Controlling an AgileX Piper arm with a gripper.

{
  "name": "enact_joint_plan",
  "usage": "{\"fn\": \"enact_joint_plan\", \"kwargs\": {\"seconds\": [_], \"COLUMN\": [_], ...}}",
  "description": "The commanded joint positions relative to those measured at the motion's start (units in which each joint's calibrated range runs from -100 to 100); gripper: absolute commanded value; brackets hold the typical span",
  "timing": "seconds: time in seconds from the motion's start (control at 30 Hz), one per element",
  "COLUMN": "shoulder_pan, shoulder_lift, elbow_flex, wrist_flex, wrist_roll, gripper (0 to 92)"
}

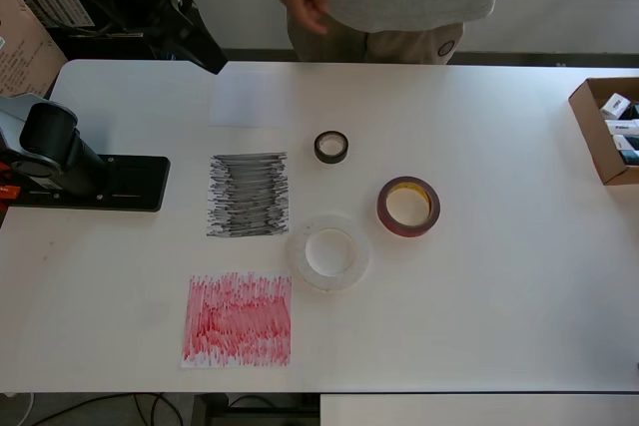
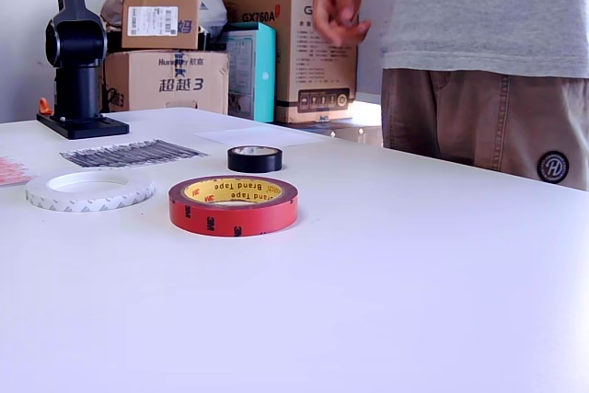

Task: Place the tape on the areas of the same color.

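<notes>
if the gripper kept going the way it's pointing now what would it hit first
Probably the white sheet: in the overhead view the gripper angles toward it with nothing between. Its height above the table is unclear, so this is a guess.

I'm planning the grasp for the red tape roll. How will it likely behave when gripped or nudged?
The red tape roll lies flat on the table, so it should slide rather than roll when nudged. Its wound ring with a yellowish core looks stiff, likely holding shape under a squeeze. If stood on edge, its round form would probably roll.
</notes>
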Motion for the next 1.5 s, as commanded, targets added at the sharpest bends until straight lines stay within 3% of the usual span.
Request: {"fn": "enact_joint_plan", "kwargs": {"seconds": [0.0,1.47], "shoulder_pan": [-0.01,-0.24], "shoulder_lift": [0.61,-0.24], "elbow_flex": [4.91,9.90], "wrist_flex": [-0.56,4.10], "wrist_roll": [0.38,0.62], "gripper": [0.1,0.1]}}
